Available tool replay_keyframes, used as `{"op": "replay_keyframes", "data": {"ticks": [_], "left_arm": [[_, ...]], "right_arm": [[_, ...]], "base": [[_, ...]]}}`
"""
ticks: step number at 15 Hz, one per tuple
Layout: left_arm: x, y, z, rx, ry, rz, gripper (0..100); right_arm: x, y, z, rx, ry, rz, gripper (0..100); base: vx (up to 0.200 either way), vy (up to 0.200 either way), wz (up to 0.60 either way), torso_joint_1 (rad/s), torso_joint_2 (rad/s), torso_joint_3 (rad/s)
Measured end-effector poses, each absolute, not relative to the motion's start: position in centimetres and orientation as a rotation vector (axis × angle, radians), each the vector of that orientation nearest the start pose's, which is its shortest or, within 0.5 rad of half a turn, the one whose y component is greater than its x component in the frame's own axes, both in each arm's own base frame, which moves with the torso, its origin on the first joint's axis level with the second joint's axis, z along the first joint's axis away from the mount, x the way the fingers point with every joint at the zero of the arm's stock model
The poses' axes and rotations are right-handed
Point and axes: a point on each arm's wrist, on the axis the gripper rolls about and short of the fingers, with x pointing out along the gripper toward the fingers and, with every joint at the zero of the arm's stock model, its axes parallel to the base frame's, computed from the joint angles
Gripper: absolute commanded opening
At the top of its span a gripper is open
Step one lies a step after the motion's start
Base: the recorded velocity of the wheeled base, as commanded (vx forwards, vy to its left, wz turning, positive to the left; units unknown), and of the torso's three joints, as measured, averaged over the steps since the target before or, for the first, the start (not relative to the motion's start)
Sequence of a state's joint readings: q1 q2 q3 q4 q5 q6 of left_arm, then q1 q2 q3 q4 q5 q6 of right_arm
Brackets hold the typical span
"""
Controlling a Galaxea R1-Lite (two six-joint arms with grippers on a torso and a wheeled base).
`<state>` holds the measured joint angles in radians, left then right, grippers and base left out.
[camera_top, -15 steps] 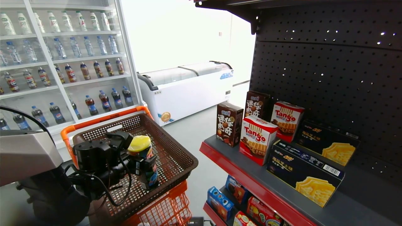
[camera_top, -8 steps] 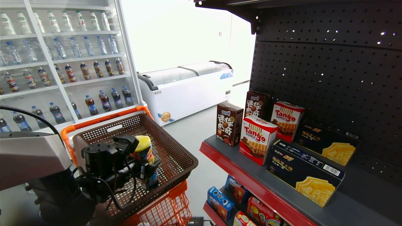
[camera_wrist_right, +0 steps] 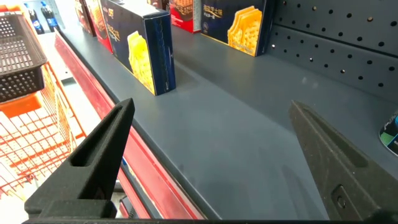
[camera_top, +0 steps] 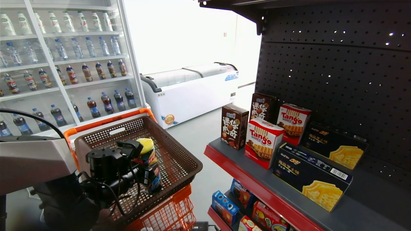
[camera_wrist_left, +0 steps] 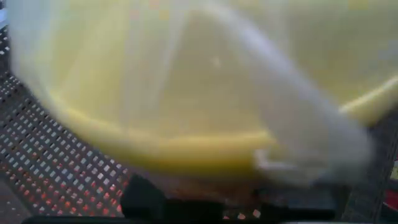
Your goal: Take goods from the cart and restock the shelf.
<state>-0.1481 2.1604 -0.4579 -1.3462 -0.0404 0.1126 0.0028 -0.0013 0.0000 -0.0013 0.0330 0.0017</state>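
Observation:
A snack canister (camera_top: 151, 166) with a yellow lid stands tilted inside the brown cart basket (camera_top: 189, 162). My left gripper (camera_top: 148, 173) is closing on its body, coming in from the basket's near left side. In the left wrist view the yellow lid (camera_wrist_left: 186, 93) sits very close, with basket mesh (camera_wrist_left: 56, 174) beneath it. My right gripper (camera_wrist_right: 214, 180) is open and holds nothing, hovering over a bare stretch of the grey shelf (camera_wrist_right: 249, 143) beside a dark blue cracker box (camera_wrist_right: 149, 50).
The shelf (camera_top: 231, 154) carries brown boxes (camera_top: 234, 126), red-and-white wafer boxes (camera_top: 263, 142) and dark blue cracker boxes (camera_top: 311, 176). A lower shelf holds small packs (camera_top: 224, 207). A drinks cooler (camera_top: 64, 64) and a chest freezer (camera_top: 192, 93) stand behind the orange cart (camera_top: 106, 122).
My left arm has shifted slightly right and lower in the basket, and its gripper has begun closing on the canister. The shelf goods have not moved.

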Motion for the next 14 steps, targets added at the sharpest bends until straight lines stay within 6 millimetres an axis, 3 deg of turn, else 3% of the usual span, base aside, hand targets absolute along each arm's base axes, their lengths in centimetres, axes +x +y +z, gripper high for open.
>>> {"op": "replay_keyframes", "data": {"ticks": [3,6,14], "left_arm": [[30.3,-4.8,2.9,0.193,0.391,-0.142,0],[29.7,-4.7,4.1,0.196,0.431,-0.126,0],[29.1,-5.9,13.1,0.117,0.257,-0.356,0]], "right_arm": [[-2.3,0.1,7.6,0.002,-0.003,0.036,100],[-2.3,0.1,7.6,0.002,-0.003,0.036,100],[-2.3,0.1,7.6,0.002,-0.003,0.036,100]], "base": [[0.000,0.000,0.00,0.000,0.00,0.000],[0.000,0.000,0.00,0.000,0.00,0.000],[0.000,0.000,0.00,0.000,0.00,0.000]]}}
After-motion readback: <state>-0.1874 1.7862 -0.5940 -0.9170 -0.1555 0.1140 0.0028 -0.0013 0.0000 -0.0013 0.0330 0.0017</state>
